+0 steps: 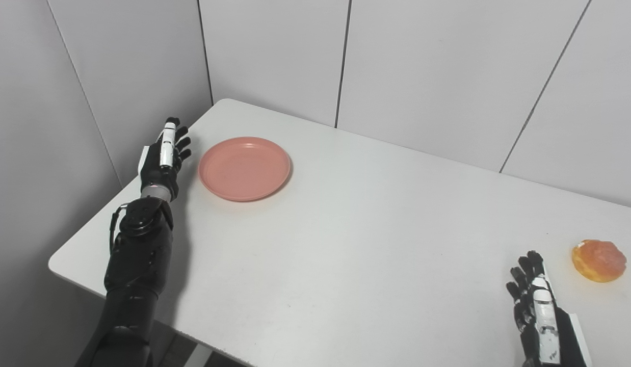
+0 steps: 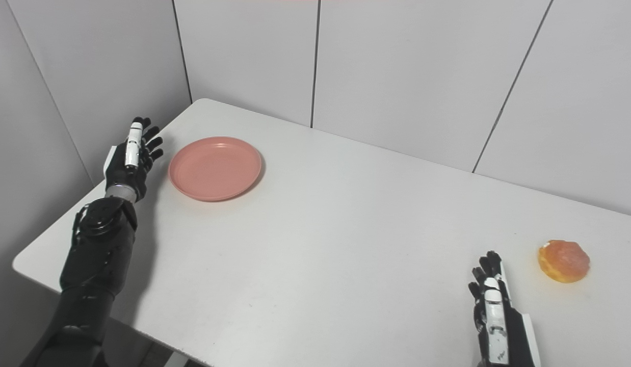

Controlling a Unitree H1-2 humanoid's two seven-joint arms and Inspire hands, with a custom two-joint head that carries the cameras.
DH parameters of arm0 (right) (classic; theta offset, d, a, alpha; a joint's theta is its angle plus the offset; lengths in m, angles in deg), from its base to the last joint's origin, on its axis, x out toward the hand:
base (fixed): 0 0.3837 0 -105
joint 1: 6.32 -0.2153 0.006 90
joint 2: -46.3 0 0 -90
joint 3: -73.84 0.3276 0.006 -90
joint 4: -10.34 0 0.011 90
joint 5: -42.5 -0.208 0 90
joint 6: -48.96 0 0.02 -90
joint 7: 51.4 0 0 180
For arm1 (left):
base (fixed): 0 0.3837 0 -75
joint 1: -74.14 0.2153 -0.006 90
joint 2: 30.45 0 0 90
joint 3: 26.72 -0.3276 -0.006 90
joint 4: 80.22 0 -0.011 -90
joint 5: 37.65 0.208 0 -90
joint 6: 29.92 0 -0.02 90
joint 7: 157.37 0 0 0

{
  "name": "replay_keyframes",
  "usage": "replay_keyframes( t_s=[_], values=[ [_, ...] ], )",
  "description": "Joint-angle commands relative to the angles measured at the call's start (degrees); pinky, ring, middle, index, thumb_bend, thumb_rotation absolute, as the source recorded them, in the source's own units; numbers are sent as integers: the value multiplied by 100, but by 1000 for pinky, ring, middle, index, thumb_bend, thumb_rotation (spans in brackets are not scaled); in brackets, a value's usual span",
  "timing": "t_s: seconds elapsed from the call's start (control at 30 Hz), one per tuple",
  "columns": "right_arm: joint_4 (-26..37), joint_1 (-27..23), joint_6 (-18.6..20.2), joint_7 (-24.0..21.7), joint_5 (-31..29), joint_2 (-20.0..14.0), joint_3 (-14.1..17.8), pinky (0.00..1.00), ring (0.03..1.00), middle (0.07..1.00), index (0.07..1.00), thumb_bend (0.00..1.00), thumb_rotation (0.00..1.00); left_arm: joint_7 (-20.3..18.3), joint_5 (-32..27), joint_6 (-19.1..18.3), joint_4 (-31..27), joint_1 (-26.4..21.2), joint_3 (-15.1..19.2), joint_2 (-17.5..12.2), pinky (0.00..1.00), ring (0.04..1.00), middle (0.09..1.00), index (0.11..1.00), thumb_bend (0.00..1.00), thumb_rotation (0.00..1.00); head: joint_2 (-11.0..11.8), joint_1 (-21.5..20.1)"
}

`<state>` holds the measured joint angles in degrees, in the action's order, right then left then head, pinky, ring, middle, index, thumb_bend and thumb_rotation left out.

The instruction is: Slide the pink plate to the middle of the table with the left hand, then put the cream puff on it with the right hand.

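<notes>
The pink plate [image 1: 244,167] lies flat on the far left part of the white table [image 1: 356,244]. My left hand [image 1: 165,155] stands just to its left, a small gap away, fingers stretched out and apart, holding nothing. The cream puff [image 1: 599,260], golden with a glazed top, sits near the right edge of the table. My right hand [image 1: 537,311] rests low at the front right, to the left of and nearer than the puff, fingers extended, open and apart from it.
Grey wall panels [image 1: 274,56] close off the back and left sides, close behind the table. The table's front left corner [image 1: 58,265] and front edge show beside my left forearm.
</notes>
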<state>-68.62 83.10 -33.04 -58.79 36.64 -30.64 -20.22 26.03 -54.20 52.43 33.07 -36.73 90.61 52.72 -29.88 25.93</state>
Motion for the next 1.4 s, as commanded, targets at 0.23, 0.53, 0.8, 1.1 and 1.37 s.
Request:
replay_keyframes(
  t_s=[0.23, 0.53, 0.8, 1.1, 1.37],
  values=[
    [157, -108, -188, -29, -36, -2, 14, 1000, 1000, 1000, 1000, 63, 1000, -21, -44, 517, 517, -432, -24, -245, 933, 931, 932, 914, 310, 968, -51, -7],
    [138, -108, -194, -29, -10, -9, 9, 1000, 1000, 1000, 1000, 81, 1000, -233, -231, 409, 811, -539, -95, -273, 966, 959, 958, 942, 366, 1000, -79, -19],
    [194, -106, -70, -23, -52, 10, 12, 1000, 1000, 1000, 1000, 85, 1000, -405, -234, 628, 1185, -618, -230, -258, 963, 964, 967, 962, 431, 1000, -111, -41],
    [185, -121, -120, 9, 53, -4, -13, 1000, 1000, 1000, 1000, 71, 1000, -395, -381, 427, 1059, -678, -305, -76, 953, 952, 954, 936, 377, 1000, -136, -69],
    [208, -113, -44, 22, 48, 22, -3, 1000, 1000, 1000, 1000, 73, 1000, -524, -613, 287, 805, -626, -421, 153, 934, 950, 950, 933, 401, 1000, -170, -119]
  ],
)
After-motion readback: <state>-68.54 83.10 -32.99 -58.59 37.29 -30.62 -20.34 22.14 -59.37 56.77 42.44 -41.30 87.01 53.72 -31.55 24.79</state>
